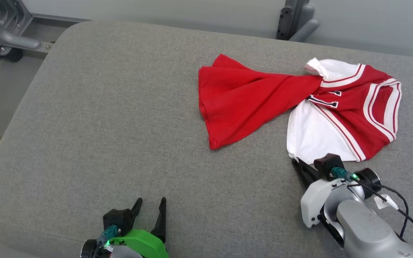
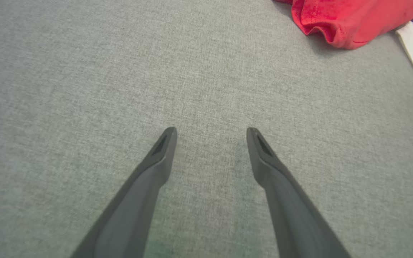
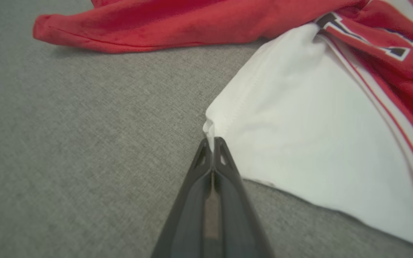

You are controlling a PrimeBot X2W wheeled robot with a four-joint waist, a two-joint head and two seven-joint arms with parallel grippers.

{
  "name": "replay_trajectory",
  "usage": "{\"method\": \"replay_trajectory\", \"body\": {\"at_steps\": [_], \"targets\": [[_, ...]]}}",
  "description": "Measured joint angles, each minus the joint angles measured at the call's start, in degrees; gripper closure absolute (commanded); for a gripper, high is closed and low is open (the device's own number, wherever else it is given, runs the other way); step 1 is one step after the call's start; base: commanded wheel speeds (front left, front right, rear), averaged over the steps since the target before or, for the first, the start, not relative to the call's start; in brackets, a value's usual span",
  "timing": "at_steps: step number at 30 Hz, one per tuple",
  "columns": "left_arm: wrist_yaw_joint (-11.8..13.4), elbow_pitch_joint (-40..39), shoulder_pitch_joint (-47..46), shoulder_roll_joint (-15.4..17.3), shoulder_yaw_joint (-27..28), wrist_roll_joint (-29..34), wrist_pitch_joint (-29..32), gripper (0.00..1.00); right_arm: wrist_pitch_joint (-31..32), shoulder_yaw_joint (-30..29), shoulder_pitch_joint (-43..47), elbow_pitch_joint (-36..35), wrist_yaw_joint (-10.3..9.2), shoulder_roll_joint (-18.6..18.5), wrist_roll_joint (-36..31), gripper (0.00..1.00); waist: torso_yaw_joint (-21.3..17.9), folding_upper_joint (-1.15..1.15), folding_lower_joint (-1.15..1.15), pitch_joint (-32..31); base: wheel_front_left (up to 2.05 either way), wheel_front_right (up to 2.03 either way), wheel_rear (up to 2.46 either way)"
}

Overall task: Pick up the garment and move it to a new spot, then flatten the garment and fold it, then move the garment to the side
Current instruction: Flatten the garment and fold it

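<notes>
1. Right end effector (image 1: 296, 163), at the lower right of the head view, has its two dark fingers pressed together on the near corner of the garment's white panel. In the right wrist view (image 3: 212, 143) a small fold of white hem is pinched between the tips.
2. Left end effector (image 1: 151, 202) sits low near the front edge of the grey cushion (image 1: 102, 118), fingers spread wide with only bare fabric between them (image 2: 210, 132), holding nothing.
3. The garment (image 1: 249, 96), a red and white jersey with striped trim, lies on the far right part of the cushion, twisted at its middle. Its red body fans out to the left, and the white panel and striped neckline lie to the right.
4. The garment is well apart from the left end effector.
</notes>
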Motion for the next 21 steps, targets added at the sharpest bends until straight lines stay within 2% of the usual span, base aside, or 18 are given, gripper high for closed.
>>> {"method": "replay_trajectory", "body": {"at_steps": [5, 9, 15, 21], "targets": [[-0.3, 1.1, 1.7, 0.0, 1.5, 1.2, 0.0, 0.0, -0.1, 1.4, 7.1, -6.4, -0.05, -1.4, 1.2, 1.0, -1.2, 0.0, 0.0, -2.3, 0.0, 0.0, 0.0], [-0.6, 1.4, 3.6, 0.0, 2.6, 1.8, 0.0, 0.0, -0.1, 1.9, 15.5, -11.2, -0.03, -5.0, 2.1, 1.0, -2.9, 0.0, 0.0, -5.3, 0.0, 0.0, 0.0], [-0.8, 1.1, 4.6, 0.0, 3.5, 2.7, 0.0, 0.0, -0.1, -0.6, 24.6, -16.1, 0.0, -11.1, 3.2, 1.0, -6.7, 0.0, 0.0, -8.7, 0.0, 0.0, 0.0], [-1.0, 1.0, 5.4, 0.0, 3.4, 2.7, 0.0, 0.0, -0.1, -4.0, 31.1, -17.3, 0.0, -14.1, 3.6, 1.0, -9.2, 0.0, 0.0, -11.0, 0.0, 0.0, 0.0]]}}
